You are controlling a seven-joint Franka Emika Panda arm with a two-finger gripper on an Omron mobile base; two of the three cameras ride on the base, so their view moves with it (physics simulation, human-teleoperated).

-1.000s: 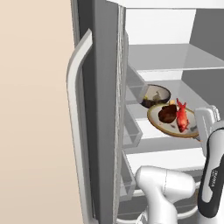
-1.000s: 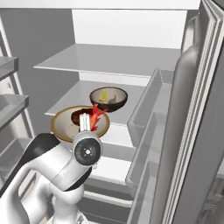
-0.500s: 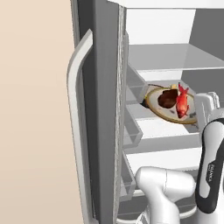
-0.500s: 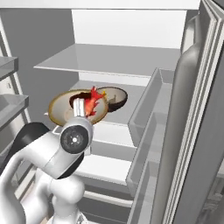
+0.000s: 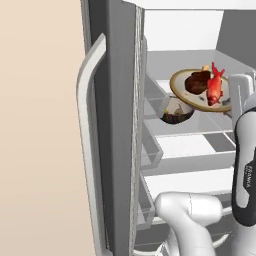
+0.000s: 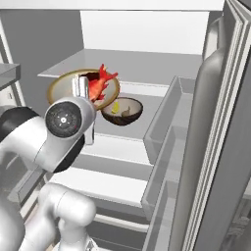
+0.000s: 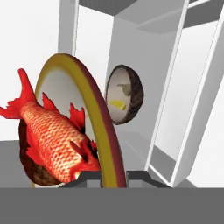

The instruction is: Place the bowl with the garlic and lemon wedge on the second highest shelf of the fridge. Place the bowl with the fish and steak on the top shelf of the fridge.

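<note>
We see the fish (image 5: 215,86) lying in the tan-rimmed bowl (image 5: 186,95) with its long axis running across the bowl: in the left base view its tail points up and toward the back of the fridge (image 5: 117,75) and its head points down toward the near rim, where the arm comes in. In the hand view the fish (image 7: 54,138) runs from its tail at upper left to its head at lower right, just beside the rim that the jaws pinch. The steak (image 5: 197,81) sits in the same bowl, touching the fish on its left side in the left base view and tucked under it in the hand view. We find the gripper (image 7: 114,176) closed narrow on the rim of this bowl, one fingertip on each side of the rim, holding it in the air at the open front of the fridge, above and in front of the second highest shelf (image 6: 147,100) and at about the level of the top shelf (image 6: 147,61). The bowl tilts slightly, its far edge higher. A second bowl, dark brown (image 6: 122,111), stands on the second highest shelf; inside it we see the lemon wedge (image 6: 115,108) and a pale lump that is the garlic (image 7: 126,89), small and blurred.
</note>
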